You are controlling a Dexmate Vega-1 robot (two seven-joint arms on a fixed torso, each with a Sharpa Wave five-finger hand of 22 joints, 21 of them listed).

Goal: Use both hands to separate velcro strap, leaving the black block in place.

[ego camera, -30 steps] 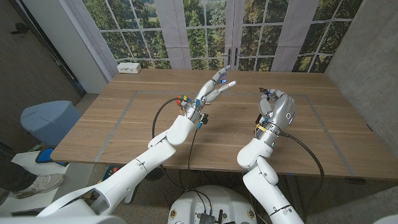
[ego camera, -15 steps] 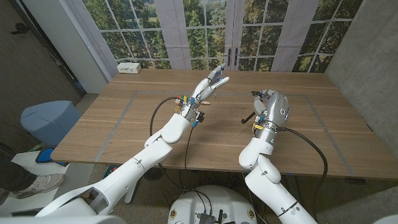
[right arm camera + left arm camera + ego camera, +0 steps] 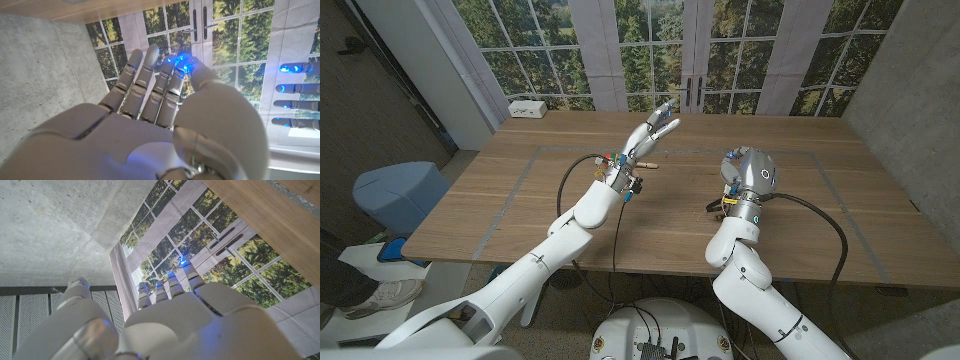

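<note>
Two hands raised over the wooden table [image 3: 520, 210].
Left hand [image 3: 655, 130] spreads straight fingers, holding nothing. Right hand [image 3: 750, 172] turns its back; its wrist view leaves the grip unclear. Head view: dark strap [image 3: 714, 206], apparently, beside that wrist.

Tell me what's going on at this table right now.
A two-armed robot stands at a wooden table with both arms raised over it. Its left hand is lifted with fingers spread and holds nothing. Its right hand is turned with its back to the head camera; the right wrist view leaves its grip unclear. I cannot make out a black block, but a dark strap apparently shows beside the right wrist, so something is most likely being handled.
</note>
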